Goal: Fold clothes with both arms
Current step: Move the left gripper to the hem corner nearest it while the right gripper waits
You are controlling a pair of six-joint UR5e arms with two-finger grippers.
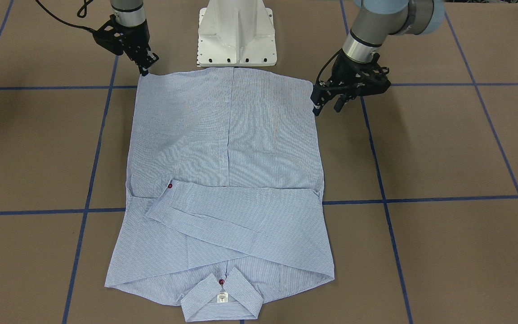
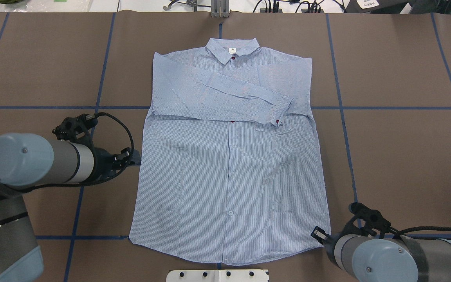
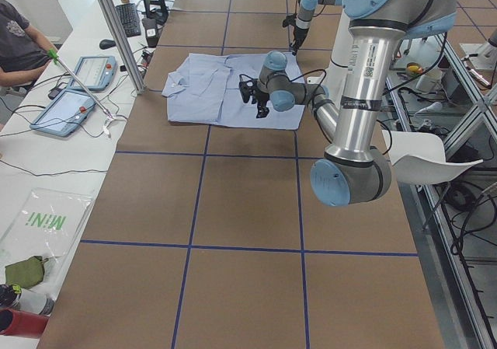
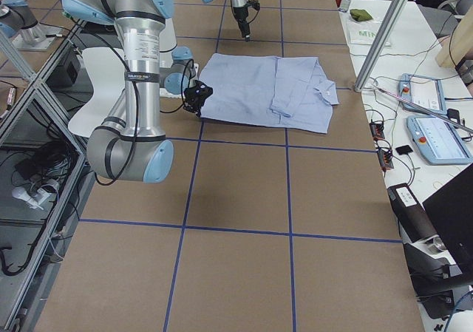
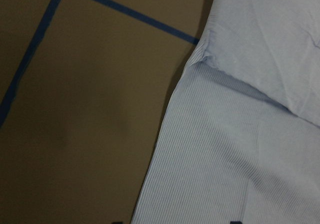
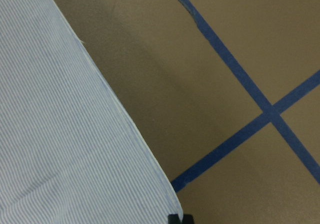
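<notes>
Nearest in, beside the white base [image 1: 236, 36]: has the right arm [image 1: 126, 11] angled steeply down, wrist tipped forward, with the right gripper [image 1: 145, 68] set right at the near hem corner of the shirt [image 2: 229, 164]. Looks pinched almost closed there, tips touching that corner. Cannot tell whether any cloth sits between them.

Next out: brings the left arm [image 2: 53, 160] in from the side, forearm low and level, with the left gripper [image 1: 326, 106] over the shirt's side edge, a little beyond the hem. Spread wide, that one, and holding nothing. Catches, in the wrist view, the cloth's edge running up between the two fingertips [image 5: 235, 222].

Finds the shirt itself flat on the brown table [image 2: 397, 156], front up, buttoned, hem towards the base. Sits between the two grippers, one at its corner, one at its flank.

Farther out, shows both sleeves [image 2: 245, 92] folded across the chest, one cuff [image 2: 282, 113] lying at the top of the chest pocket [image 2: 288, 130]. Ends farthest away with the collar [image 2: 231, 47], small white label showing, close to the table's far edge.
</notes>
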